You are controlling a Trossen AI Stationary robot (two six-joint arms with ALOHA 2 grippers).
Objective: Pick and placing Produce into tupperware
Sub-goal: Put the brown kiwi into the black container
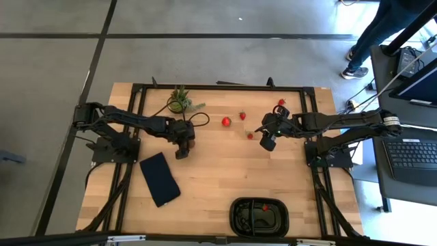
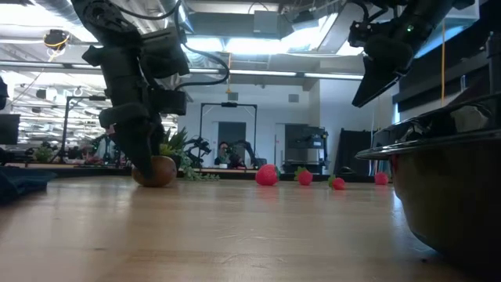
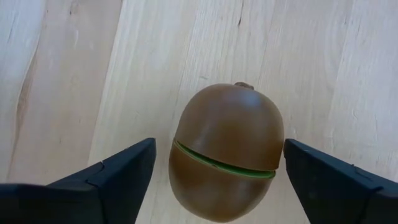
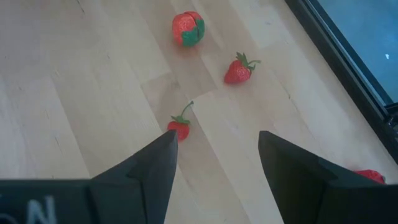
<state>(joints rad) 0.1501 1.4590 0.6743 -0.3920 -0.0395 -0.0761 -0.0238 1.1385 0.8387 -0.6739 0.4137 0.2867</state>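
A brown kiwi (image 3: 227,149) with a green seam lies on the wooden table left of centre. My left gripper (image 3: 217,155) points steeply down over it, open, one finger on each side of the kiwi (image 2: 159,171). My right gripper (image 1: 268,140) hangs open above the table at the right, over a small strawberry (image 4: 179,127). Three more red pieces (image 1: 226,121), (image 1: 242,116), (image 1: 280,102) lie farther back. The black tupperware (image 1: 259,217) sits at the near edge with one red piece (image 1: 265,207) inside. My left gripper stands astride the kiwi from above. A clear gap shows at one finger (image 3: 134,165). The other finger (image 3: 305,168) stands right at the kiwi's side (image 3: 280,146), and I cannot tell whether it touches. The kiwi rests on the table.
A spiky green potted plant (image 1: 179,101) stands at the far edge behind my left gripper. A flat dark navy slab (image 1: 160,179) lies near the left front. Bare wood lies between the fruit and the tupperware. A person (image 1: 372,34) stands beyond the far right corner.
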